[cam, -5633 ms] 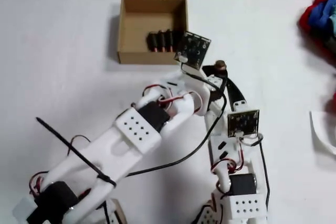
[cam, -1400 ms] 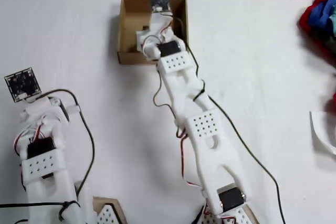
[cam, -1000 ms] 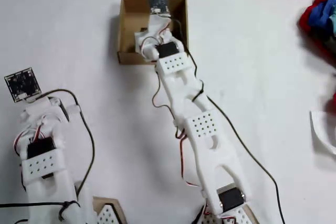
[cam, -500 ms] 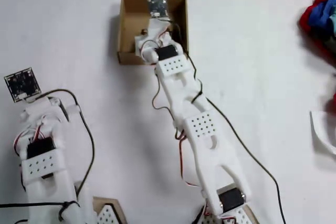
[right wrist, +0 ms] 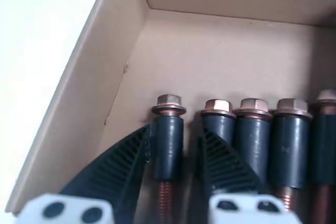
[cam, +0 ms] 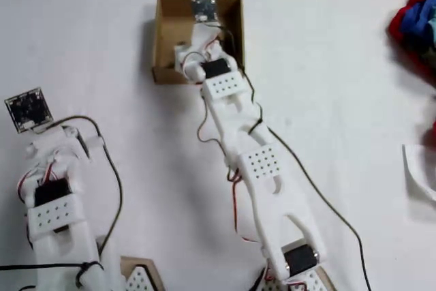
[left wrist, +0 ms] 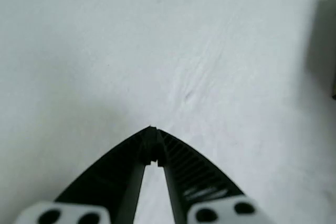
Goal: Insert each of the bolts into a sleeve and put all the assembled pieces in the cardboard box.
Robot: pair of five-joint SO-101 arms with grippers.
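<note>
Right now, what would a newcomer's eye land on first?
The right arm stretches across the white table into the cardboard box, its right gripper open around one sleeved bolt beside a row of others. The left gripper rests shut over bare table.

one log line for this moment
right gripper: open, in cardboard box, fingers flanking end assembled piece | contents: five pieces in a row | left gripper: shut, above table
</note>
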